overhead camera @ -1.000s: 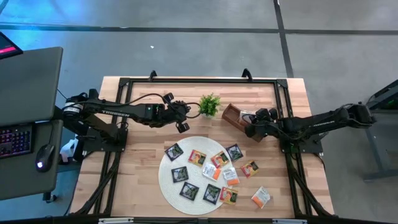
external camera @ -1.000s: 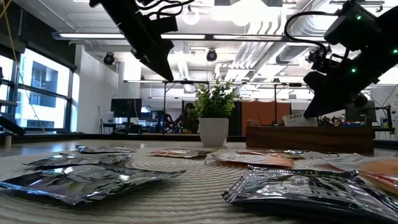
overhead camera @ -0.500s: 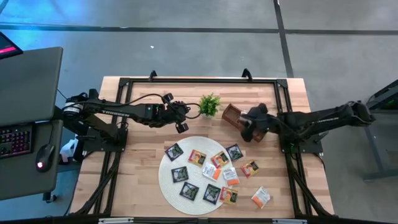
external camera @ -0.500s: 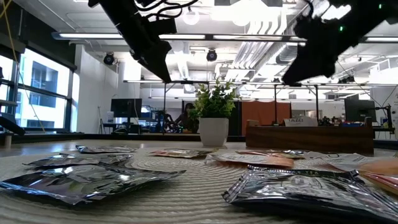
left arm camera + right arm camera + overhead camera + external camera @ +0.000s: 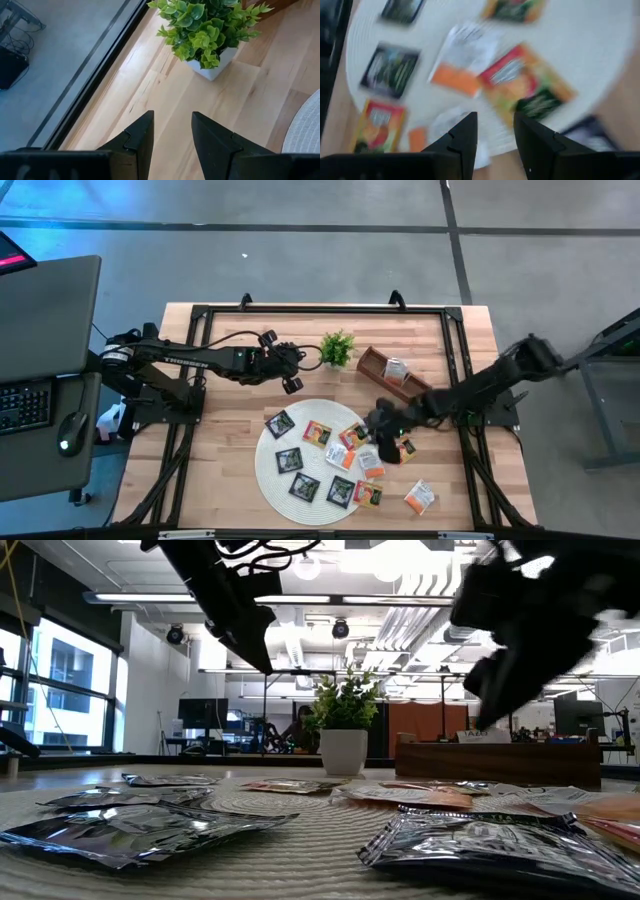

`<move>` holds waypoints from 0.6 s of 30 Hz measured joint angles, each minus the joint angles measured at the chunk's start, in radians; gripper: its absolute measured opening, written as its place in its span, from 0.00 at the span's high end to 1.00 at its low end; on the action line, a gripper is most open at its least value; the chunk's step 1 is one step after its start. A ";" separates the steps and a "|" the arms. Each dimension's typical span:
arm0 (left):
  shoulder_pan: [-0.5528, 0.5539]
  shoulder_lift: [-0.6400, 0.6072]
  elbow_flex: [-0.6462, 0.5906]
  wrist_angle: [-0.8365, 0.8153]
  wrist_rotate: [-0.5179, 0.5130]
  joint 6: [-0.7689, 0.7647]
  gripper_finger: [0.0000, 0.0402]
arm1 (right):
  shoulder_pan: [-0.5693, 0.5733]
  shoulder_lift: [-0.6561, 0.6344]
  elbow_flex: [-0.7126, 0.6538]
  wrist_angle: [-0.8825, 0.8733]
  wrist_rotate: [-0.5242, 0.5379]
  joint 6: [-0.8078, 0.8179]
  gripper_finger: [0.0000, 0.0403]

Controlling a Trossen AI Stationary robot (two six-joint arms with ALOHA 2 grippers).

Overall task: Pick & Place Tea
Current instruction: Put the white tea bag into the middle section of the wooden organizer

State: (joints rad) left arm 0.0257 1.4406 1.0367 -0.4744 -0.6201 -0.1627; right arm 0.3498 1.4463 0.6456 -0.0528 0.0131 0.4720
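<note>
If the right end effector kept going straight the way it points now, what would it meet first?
Most likely a red and yellow sachet on the round white mat; the right end effector is open and empty above the mat. Depth is unclear.

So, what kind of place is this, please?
Probably an open office or robotics lab: exposed ceiling ducts, desks with monitors behind the wooden table, and a keyboard and mouse beside it.

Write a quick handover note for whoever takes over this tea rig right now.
Left gripper: open, empty, hovering near the small green potted plant.
Right gripper: open, empty, above the flat square tea sachets on the round white woven mat.
One white sachet stands in the long brown wooden tray; three sachets lie off the mat, on the wooden table.
Left: about a dozen sachets to move.
</note>
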 joint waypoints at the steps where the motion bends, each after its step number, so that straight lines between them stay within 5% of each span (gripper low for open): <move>1: 0.000 0.000 0.000 0.000 0.000 0.000 0.68 | 0.018 0.025 0.003 0.014 0.002 -0.005 0.69; 18: 0.000 0.000 0.000 0.000 0.006 0.000 0.68 | 0.083 0.231 0.004 0.088 0.083 -0.007 0.75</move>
State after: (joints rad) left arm 0.0257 1.4406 1.0367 -0.4743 -0.6136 -0.1631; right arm 0.4329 1.6770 0.6498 0.0349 0.0963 0.4649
